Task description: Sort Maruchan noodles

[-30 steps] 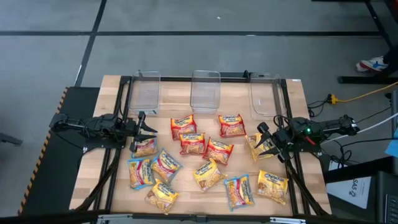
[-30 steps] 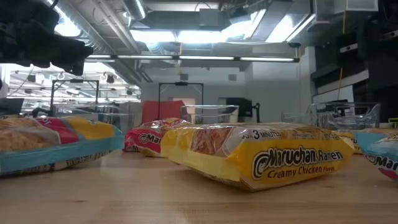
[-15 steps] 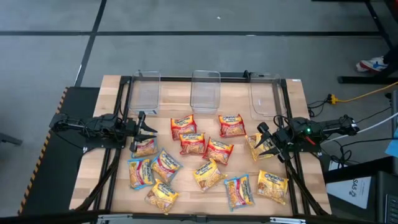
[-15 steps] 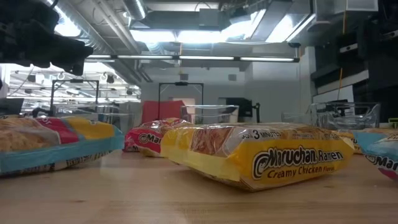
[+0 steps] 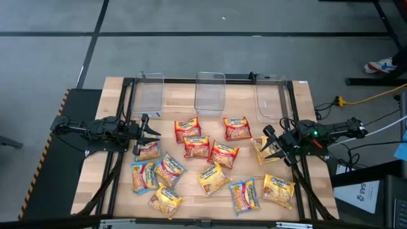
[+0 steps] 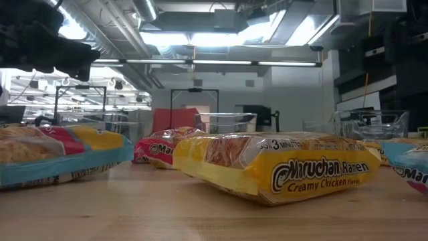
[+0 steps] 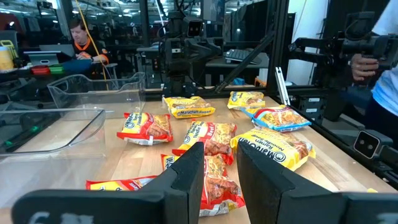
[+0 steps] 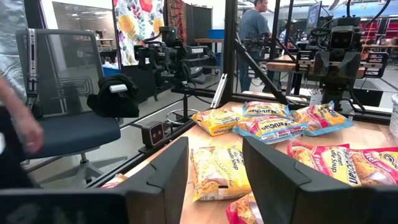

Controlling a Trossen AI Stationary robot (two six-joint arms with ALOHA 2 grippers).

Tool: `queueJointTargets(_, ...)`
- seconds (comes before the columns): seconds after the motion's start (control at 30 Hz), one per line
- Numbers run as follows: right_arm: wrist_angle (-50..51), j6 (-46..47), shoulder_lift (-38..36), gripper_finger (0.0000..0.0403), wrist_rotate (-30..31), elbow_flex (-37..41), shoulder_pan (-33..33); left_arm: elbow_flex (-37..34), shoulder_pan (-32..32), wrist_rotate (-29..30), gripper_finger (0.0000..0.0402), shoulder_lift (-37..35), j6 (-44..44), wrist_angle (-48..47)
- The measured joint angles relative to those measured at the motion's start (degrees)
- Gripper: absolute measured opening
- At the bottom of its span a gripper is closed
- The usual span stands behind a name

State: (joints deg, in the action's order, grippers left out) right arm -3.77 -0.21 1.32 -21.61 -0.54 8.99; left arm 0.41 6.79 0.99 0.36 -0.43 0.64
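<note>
On the wooden table (image 5: 299,95) seen from above, the Maruchan noodles (image 5: 210,149) lie scattered flat across its near and middle part, a dozen or so packets in red, yellow and blue, their long sides pointing every which way, while three clear bins (image 5: 210,92) stand empty along the far edge. The left gripper (image 5: 150,132) sits at the table's left side just beside a blue-edged packet (image 5: 147,151), the right gripper (image 5: 272,142) at the right beside a yellow packet (image 5: 261,147); neither holds anything, so sorting looks not yet begun — the next move calls for lowering onto the nearest packet and closing across its shorter side. From table height, a creamy chicken packet (image 6: 277,167) lies flat, its long axis across the view, label facing the camera. In the left wrist view the fingers (image 7: 186,177) stand apart with a red packet (image 7: 214,180) lying between and beyond them. In the right wrist view the fingers (image 8: 168,171) are likewise apart, empty, with a yellow packet (image 8: 219,171) ahead — its length running away from the gripper.
</note>
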Motion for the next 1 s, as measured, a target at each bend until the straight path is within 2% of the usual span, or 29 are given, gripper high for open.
queueJointTargets(0.13, 0.00, 1.50, 0.00, 0.0156, 0.18, 0.00, 0.01, 0.02, 0.00, -0.02, 0.0089, 0.00, 0.00, 0.00)
queueJointTargets(0.3, 0.08, 4.01, -0.02, 0.0156, 9.28, 0.01, 0.00, -0.01, 0.00, 0.00, 0.0089, 0.00, 0.00, 0.00)
queueJointTargets(0.73, 1.29, 4.48, 0.00, 0.0156, 27.42, 0.00, 0.01, 0.01, -0.02, -0.02, 0.0089, 0.00, 0.00, 0.00)
queueJointTargets(0.87, 0.91, 4.59, 0.00, 0.0156, 29.28, 0.00, 0.00, 0.01, 0.00, 0.00, 0.0089, 0.00, 0.00, 0.00)
queueJointTargets(1.0, 0.92, 9.92, 0.00, 0.0156, 30.26, 0.00, 0.01, -0.01, -0.02, 0.64, 0.0089, 0.00, 1.72, 0.11)
